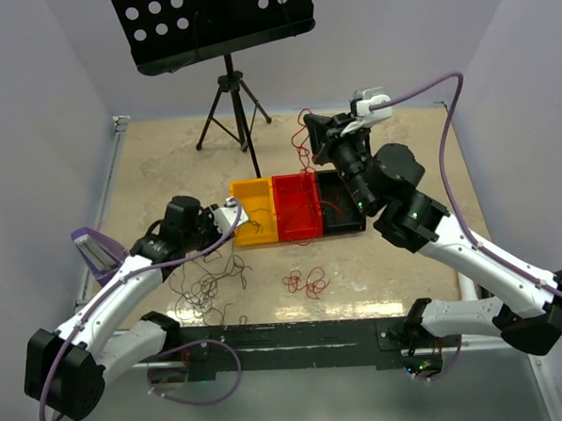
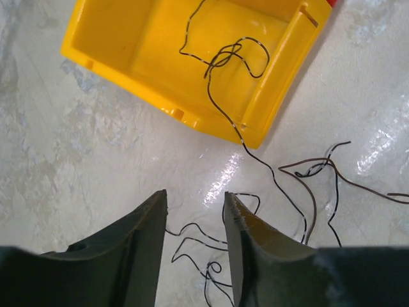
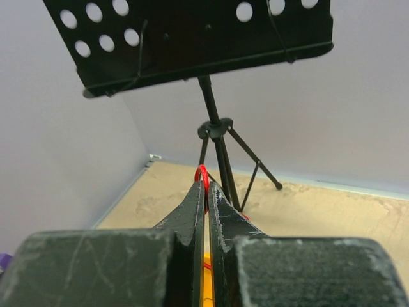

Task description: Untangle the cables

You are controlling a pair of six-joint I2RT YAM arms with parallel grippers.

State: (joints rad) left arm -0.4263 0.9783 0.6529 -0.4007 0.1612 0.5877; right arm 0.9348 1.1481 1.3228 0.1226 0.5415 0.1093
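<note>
Thin black cables (image 1: 205, 285) lie curled on the table in front of the left arm. One black strand (image 2: 223, 61) runs from the table over the wall into the yellow tray (image 2: 128, 70). My left gripper (image 2: 195, 195) hangs open just above loose black wire, beside the yellow tray (image 1: 242, 189), with nothing between its fingers. My right gripper (image 3: 208, 182) is raised high above the trays and shut on a red cable (image 3: 202, 173), which dangles below the gripper (image 1: 309, 126) as a thin red strand (image 1: 302, 143). A small red bundle (image 1: 306, 283) rests on the table.
A red tray (image 1: 296, 230) and a black tray (image 1: 357, 227) adjoin the yellow one. A black music stand (image 1: 224, 25) on a tripod (image 1: 230, 109) stands at the back. Walls close in the table's left, right and far sides.
</note>
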